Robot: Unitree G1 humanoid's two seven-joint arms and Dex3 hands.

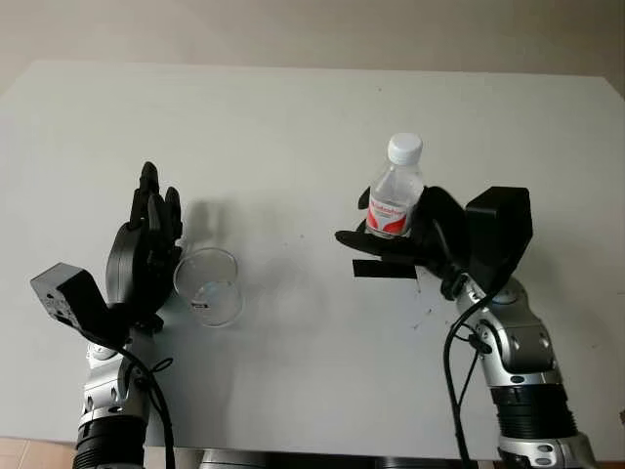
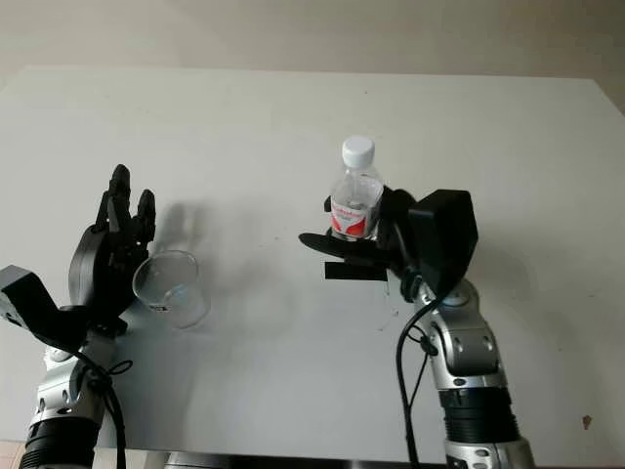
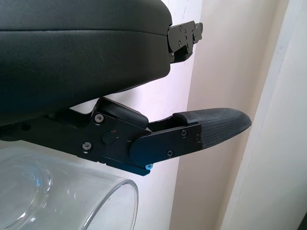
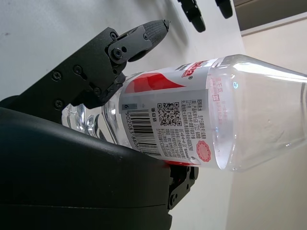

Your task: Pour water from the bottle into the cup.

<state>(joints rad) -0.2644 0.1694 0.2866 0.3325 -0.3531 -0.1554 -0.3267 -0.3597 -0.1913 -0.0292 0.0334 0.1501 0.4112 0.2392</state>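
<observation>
2 hands: right hand [image 1: 410, 239] grips the upright bottle [image 1: 395, 200], barcode in wrist view; left hand [image 1: 146, 249], open, beside cup [image 1: 208, 285].

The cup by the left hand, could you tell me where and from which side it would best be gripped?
Probably around the side wall, at mid-height. The cup is clear, stands upright with its mouth up, and has no handle, so the round wall is the only grip that leaves the mouth free for pouring. Come from its left, where the open left hand already stands beside it; the right hand holds the bottle.
</observation>
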